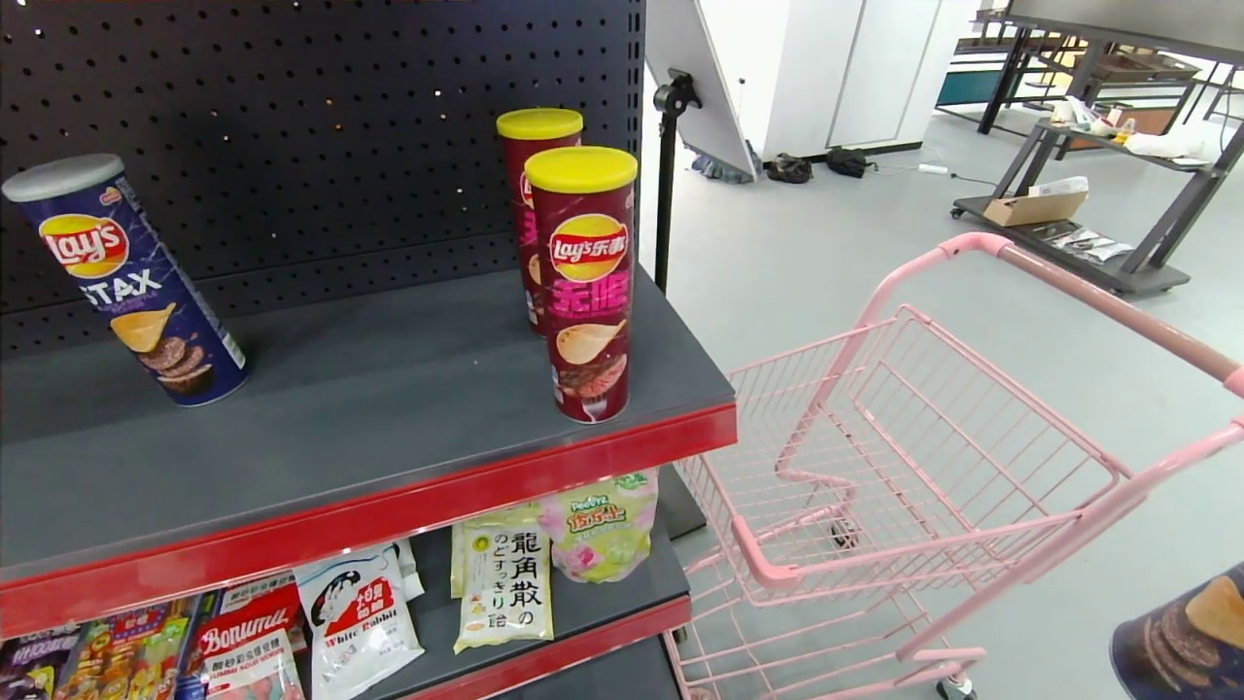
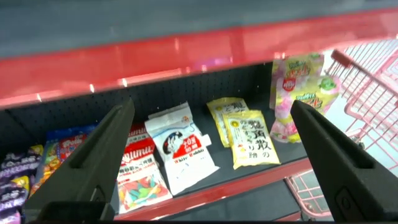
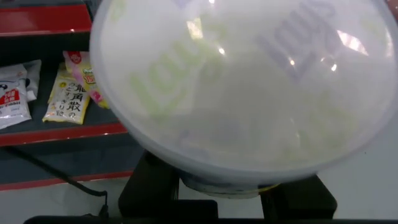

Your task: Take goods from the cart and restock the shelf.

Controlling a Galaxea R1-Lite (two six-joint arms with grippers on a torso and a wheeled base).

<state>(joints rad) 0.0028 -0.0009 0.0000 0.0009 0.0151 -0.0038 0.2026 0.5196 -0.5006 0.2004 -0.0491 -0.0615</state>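
Note:
My right gripper (image 3: 224,190) is shut on a dark blue chip can (image 1: 1181,632), low and to the right of the pink cart (image 1: 933,467). The can's translucent lid (image 3: 242,81) faces the right wrist camera, with the dark fingers (image 3: 152,190) on either side of its body. On the grey upper shelf (image 1: 369,408) stand two maroon cans with yellow lids (image 1: 586,282) at the right end and another blue can (image 1: 131,282) at the left. My left gripper (image 2: 211,107) is open and holds nothing, facing the lower shelf's snack bags (image 2: 180,146).
The cart's wire basket holds no goods. The lower shelf (image 1: 583,603) carries several snack bags. A black pegboard (image 1: 292,117) backs the upper shelf. Behind the cart lie open grey floor, a stand pole (image 1: 666,185) and black tables (image 1: 1118,194).

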